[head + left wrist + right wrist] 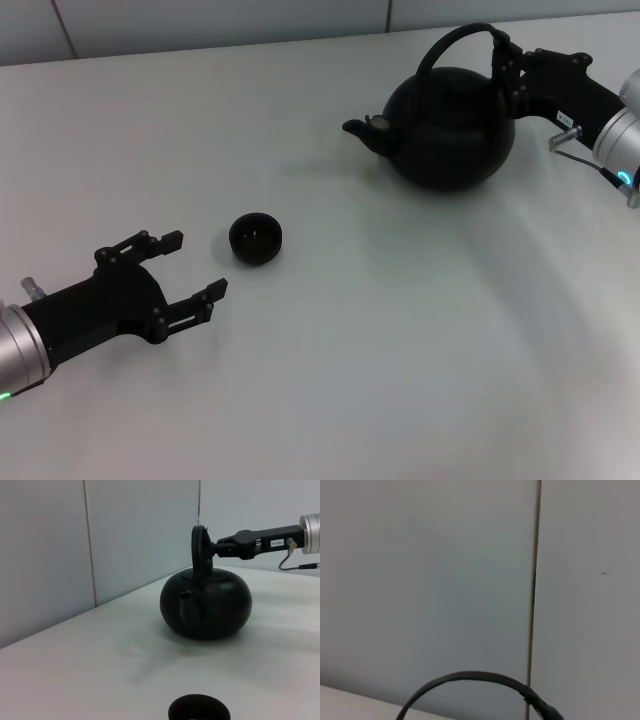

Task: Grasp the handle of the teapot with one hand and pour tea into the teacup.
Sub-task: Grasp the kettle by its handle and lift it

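Observation:
The round black teapot stands on the white table at the far right, its spout pointing left. Its arched handle rises over the top. My right gripper is shut on the handle's right side, coming in from the right edge. In the left wrist view the teapot rests on the table, and the right gripper clamps the handle. The right wrist view shows only the handle's arc. The small dark teacup sits left of centre. My left gripper rests open just left of it.
A pale panelled wall runs along the table's far edge behind the teapot. Bare white tabletop lies between the teacup and the teapot. The teacup's rim shows at the edge of the left wrist view.

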### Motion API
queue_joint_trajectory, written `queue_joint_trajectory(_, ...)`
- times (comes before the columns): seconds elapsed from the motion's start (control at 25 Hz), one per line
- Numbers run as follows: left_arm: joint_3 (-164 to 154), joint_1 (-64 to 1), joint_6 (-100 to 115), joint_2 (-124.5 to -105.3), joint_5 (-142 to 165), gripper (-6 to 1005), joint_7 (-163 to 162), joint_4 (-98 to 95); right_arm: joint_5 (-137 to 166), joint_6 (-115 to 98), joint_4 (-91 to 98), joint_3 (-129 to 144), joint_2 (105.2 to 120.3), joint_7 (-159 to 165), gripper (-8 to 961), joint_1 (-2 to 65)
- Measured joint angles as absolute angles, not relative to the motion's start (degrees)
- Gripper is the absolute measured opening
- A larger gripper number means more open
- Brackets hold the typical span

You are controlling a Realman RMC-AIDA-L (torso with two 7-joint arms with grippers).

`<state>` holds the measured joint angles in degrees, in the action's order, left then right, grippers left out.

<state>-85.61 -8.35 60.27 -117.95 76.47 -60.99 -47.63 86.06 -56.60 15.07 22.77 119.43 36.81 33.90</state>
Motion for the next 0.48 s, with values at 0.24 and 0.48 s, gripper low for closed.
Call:
queue_joint_trajectory(0.24,-85.58,-8.10,61.28,-117.95,76.47,802,-60.99,-47.74,84.09,-60.26,14.96,22.94,119.50,35.21,66,33.51)
queue_joint_trajectory(0.48,-85.23,-8.01,61.78,-117.95,76.73,802,-60.99,-47.72,83.86,-66.13,15.77,23.00,119.35,33.70,66,33.42)
